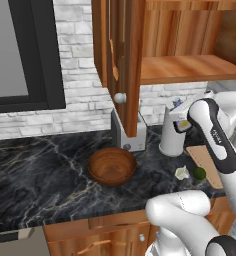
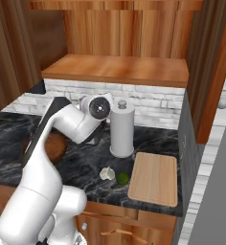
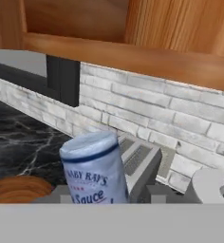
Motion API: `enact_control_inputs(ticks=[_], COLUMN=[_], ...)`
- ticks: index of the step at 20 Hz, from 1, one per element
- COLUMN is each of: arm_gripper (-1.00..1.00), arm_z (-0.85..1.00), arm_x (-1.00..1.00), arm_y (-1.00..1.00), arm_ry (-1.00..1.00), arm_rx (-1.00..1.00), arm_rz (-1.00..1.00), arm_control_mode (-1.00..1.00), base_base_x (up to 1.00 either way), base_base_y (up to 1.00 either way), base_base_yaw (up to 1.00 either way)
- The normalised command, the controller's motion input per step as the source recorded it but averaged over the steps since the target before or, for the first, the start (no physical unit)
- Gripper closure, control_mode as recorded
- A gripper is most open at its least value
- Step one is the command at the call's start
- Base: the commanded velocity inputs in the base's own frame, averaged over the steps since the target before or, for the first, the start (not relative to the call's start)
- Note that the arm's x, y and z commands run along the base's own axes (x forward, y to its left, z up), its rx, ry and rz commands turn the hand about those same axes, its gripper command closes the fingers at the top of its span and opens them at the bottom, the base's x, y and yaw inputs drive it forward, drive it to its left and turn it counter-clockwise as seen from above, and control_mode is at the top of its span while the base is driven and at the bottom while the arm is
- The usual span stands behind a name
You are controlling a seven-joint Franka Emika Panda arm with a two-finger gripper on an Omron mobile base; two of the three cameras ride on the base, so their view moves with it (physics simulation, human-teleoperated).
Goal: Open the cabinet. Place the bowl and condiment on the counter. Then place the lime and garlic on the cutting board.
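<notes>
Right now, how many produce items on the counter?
2: garlic and lime, side by side on the counter, just left of the cutting board.

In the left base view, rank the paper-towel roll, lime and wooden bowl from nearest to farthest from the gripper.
1. Paper-towel roll: right beside the gripper, on its left.
2. Lime: below it, at the counter's front beside the garlic.
3. Bowl: farthest, well off to the left, before the toaster.

Glossy black veined marble counter [image 1: 40,165]; warm grained wood cabinet [image 1: 190,67]; turned wooden bowl [image 1: 111,166]; pale matt wood cutting board [image 2: 154,178]; rough whitish brick wall [image 1: 82,97].
</notes>
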Motion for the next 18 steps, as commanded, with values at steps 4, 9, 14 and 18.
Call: enact_control_inputs(ticks=[4,9,14,18], arm_gripper=[1.0,1.0,1.0,1.0], arm_z=[-0.62,-0.57,-0.48,-0.38], arm_x=[0.03,0.04,0.03,0.07], arm_y=[0.3,0.29,0.06,0.06], arm_ry=[0.04,0.01,0.01,0.0], arm_rx=[0.0,0.0,0.05,0.08], arm_rz=[0.08,0.08,0.08,0.08], arm_control_mode=[-1.0,-1.0,-1.0,-1.0], base_base_x=[0.0,0.0,0.0,0.0], base_base_y=[0.0,0.0,0.0,0.0], base_base_yaw=[0.0,0.0,0.0,0.0])
